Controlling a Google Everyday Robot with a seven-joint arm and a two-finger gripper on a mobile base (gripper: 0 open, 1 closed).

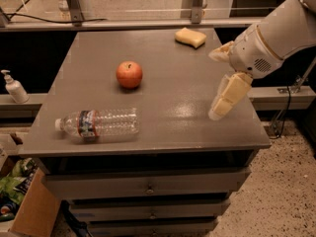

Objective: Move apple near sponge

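The red-orange apple (129,74) sits upright on the grey table top (173,83), left of centre. The pale yellow sponge (190,37) lies near the far edge, right of centre and well apart from the apple. My gripper (214,85) hangs over the right part of the table, right of the apple and nearer than the sponge. Its cream fingers (228,95) are spread open and hold nothing. The white arm (279,33) comes in from the upper right.
A clear plastic water bottle (98,124) lies on its side near the front left edge. The table is a drawer cabinet (148,186). A soap dispenser (14,87) stands on a ledge at left. A cardboard box (24,216) sits on the floor at lower left.
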